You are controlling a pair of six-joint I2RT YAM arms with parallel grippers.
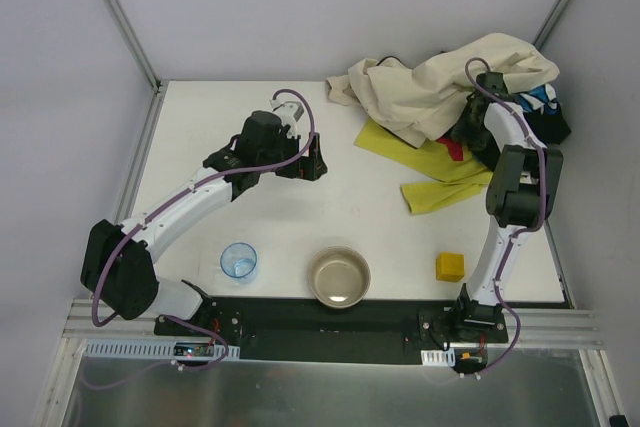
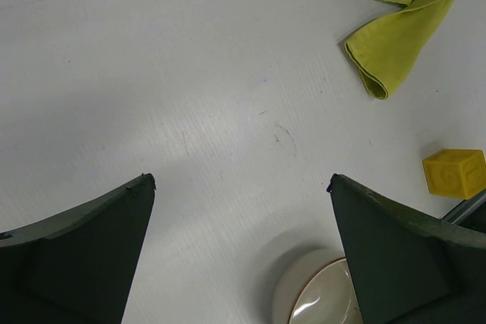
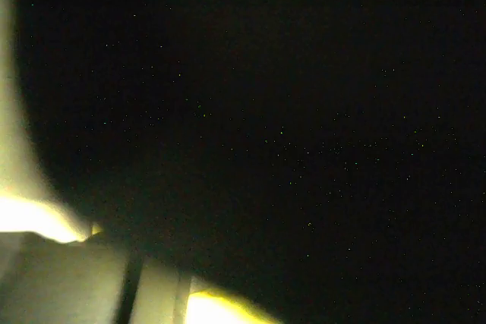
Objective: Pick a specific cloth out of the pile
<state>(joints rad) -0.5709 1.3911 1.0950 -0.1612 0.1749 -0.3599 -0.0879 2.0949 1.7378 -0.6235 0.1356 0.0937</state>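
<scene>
top view, cloth (image 1: 432, 165): yellow-green, spread on the bench (image 1: 250, 127) beyond the bowl (image 1: 339, 278) and to its right, its far edge tucked under the beige cloth (image 1: 445, 85) of the pile (image 1: 540, 107).
top view, right arm (image 1: 520, 187): reaches over the cloth into the pile, where its end effector is buried in fabric.
top view, left end effector (image 1: 305, 162): hangs beyond the bowl, slightly to its left, clear of all fabric.
left wrist view, left end effector: fingers spread wide, nothing between them.
right wrist view, right end effector: nearly black, only a yellowish glow at the lower left. i cannot tell how far open it is or what it holds.
risk: a blind closure could pinch the beige cloth with, or instead of, the yellow-green one. lifting would then drag the pile along.
</scene>
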